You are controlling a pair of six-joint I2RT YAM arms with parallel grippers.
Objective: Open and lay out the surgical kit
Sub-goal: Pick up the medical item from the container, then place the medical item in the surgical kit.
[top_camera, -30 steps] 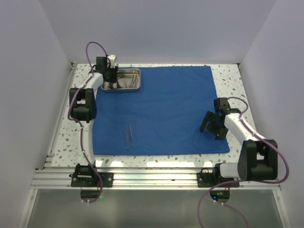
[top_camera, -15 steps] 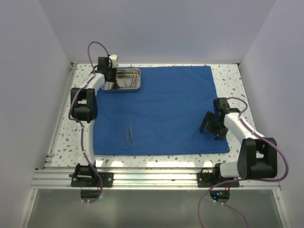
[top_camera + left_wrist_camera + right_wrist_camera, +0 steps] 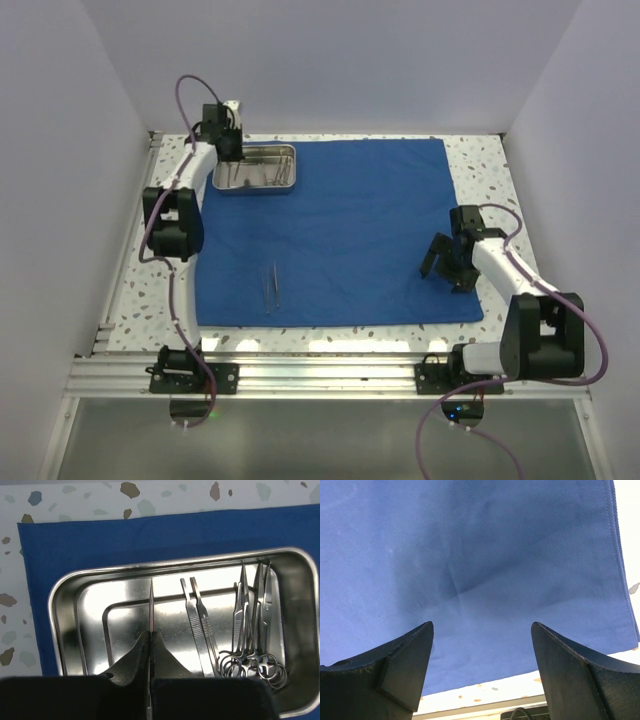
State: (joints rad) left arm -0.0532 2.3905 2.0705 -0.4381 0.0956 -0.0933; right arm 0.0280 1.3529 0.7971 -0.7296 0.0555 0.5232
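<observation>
Royal-blue cloth (image 3: 360,220) lies spread flat as a large square over most of the table (image 3: 480,165). The unwrapping looks done, and the step in hand appears to be laying out the instruments.

A small shiny steel tray (image 3: 297,630) sits on the cloth's far left corner. The left gripper (image 3: 151,637) hangs over the tray's left end. Its fingers are pressed together on a thin steel instrument (image 3: 151,607), which points forward. It is seen edge-on, so its type cannot be told.

A pair of tweezers (image 3: 199,625) and ring-handled scissors (image 3: 252,635) rest in the right half of the tray. Two more slim instruments lie side by side on the cloth near its front left edge, well apart from the tray.

The right gripper (image 3: 445,272) hovers low over the cloth's near right corner. Its jaws are spread wide and hold nothing.

The next move probably calls for lowering the pinched instrument into the tray. It should go down without nudging the instruments there, and the grip on so thin a piece needs to stay firm.

The tabletop is white with coloured speckles, and an aluminium rail (image 3: 320,375) runs along its near edge. Plain pale lilac walls (image 3: 350,60) close in the left, right and far sides.
</observation>
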